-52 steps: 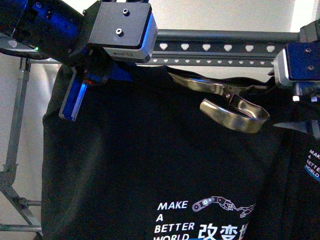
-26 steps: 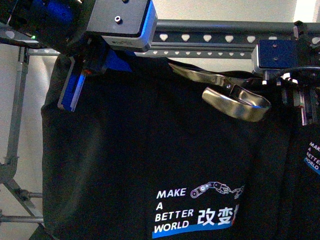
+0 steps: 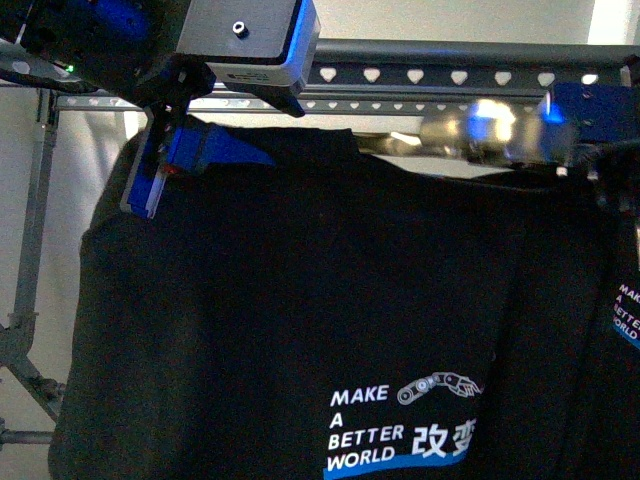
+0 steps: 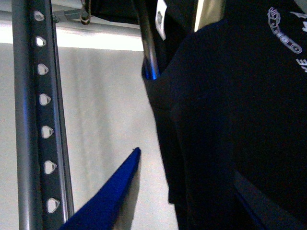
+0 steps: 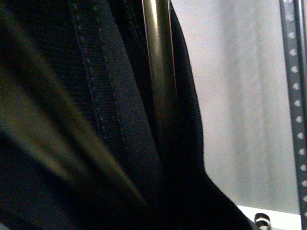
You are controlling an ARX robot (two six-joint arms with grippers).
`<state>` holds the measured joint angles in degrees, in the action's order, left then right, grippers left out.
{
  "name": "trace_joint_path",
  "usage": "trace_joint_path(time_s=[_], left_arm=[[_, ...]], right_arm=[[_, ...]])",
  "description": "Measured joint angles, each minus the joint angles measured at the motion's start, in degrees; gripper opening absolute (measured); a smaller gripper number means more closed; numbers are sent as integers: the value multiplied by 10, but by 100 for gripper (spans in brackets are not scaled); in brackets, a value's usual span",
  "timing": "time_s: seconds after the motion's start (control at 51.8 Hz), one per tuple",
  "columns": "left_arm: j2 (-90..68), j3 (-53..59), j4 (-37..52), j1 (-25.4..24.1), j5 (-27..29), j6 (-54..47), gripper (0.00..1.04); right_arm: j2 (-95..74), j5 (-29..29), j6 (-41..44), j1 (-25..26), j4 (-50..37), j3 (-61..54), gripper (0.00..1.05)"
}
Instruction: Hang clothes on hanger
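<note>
Black short-sleeved T-shirt printed MAKE A BETTER WORLD (image 3: 300, 300), held just below the dark grey metal rail with heart-shaped holes (image 3: 430, 76). Its brass-coloured hanger hook (image 3: 480, 132) is blurred, near the rail and not seen over it. Left claw (image 3: 200, 175) is spread at the shoulder, one blue finger (image 4: 112, 191) clear of cloth. Whether the right claw (image 3: 578, 125) is spread cannot be told. Risk: the hook misses the rail and the garment drops. A second black T-shirt (image 3: 625, 310) crowds the right end.
</note>
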<state>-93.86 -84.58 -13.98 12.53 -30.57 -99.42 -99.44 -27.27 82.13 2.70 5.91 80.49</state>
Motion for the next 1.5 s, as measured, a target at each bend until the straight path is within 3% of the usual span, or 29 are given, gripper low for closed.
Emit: trace_joint_path(time_s=[0.174,0.309,0.424,0.501,0.617,0.714,0.829,0.907,1.003,1.138,1.504], left_arm=[[0,-3,2,0,0,-1,77],[0,-3,2,0,0,-2,99],[0,3,16,-2,-12,19,98],[-2,71,252,-9,-94,246,98],[-32,94,552,-24,-29,728,98],[-33,74,613,-50,64,1062,98],[-36,46,594,-73,167,1293,98],[-44,36,569,-85,209,1343,98],[-52,35,557,-93,222,1363,98],[-57,35,555,-94,231,1371,98],[-57,35,560,-93,230,1372,98]], right_arm=[[24,28,14,33,107,-25,10],[31,17,-36,52,168,-36,10],[52,-37,-139,63,162,-63,10],[76,-64,-213,66,144,-85,10],[129,-100,-335,71,101,-132,10],[180,-119,-465,78,78,-176,10],[236,-137,-622,90,72,-206,10],[254,-160,-731,99,59,-207,10],[259,-176,-831,109,58,-197,10],[243,-173,-907,112,75,-158,10],[166,-101,-929,69,139,-71,10]])
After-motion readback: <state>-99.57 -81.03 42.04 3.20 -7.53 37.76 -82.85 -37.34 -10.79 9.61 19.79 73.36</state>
